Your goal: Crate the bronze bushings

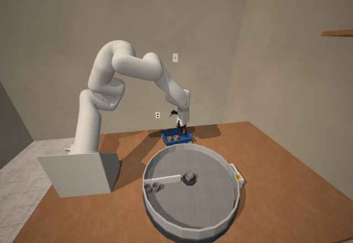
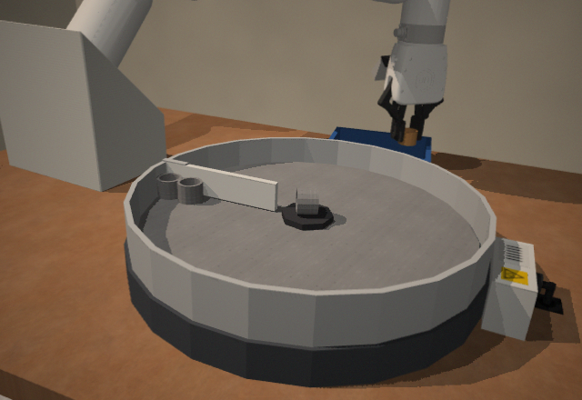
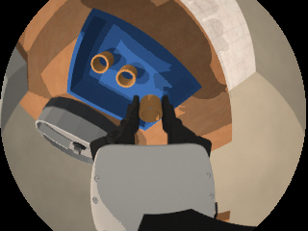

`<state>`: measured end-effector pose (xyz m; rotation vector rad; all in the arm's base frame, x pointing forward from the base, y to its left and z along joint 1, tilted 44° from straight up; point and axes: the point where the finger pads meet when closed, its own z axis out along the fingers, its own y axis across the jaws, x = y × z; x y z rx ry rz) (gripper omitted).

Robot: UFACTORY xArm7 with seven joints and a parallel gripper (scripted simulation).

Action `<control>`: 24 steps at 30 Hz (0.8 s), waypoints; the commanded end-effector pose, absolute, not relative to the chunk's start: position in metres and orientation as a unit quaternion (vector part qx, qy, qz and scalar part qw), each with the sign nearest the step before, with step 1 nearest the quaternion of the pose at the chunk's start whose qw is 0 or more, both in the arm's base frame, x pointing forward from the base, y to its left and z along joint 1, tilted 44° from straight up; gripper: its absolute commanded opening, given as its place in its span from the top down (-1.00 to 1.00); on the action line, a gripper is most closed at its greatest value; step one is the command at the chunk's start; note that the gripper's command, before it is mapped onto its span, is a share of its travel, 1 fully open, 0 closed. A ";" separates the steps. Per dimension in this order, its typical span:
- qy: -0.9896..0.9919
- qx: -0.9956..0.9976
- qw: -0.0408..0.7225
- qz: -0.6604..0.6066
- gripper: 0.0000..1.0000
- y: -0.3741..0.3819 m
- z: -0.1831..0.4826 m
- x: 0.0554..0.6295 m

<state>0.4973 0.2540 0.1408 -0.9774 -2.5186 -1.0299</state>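
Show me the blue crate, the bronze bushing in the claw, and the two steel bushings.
blue crate (image 1: pixel 164 137): top view, left wall.
bronze bushing (image 2: pixel 410 136): exterior view, its side, between the fingers.
steel bushings (image 2: pixel 190 190): exterior view, right one's side.

Three bronze bushings (image 3: pixel 102 62), three steel bushings (image 2: pixel 190 190), one crate (image 3: pixel 85 77).

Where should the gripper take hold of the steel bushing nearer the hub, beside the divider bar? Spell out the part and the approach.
Best guess: the outer wall, from straight above. The steel bushing stands upright with its bore up, so its round sides offer the fingers parallel faces. Its twin touches one side and the divider bar stands just behind, so set the fingers across whichever gap looks freest.
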 end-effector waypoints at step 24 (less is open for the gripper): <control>-0.864 -0.336 0.123 -0.354 1.00 0.267 0.127 0.499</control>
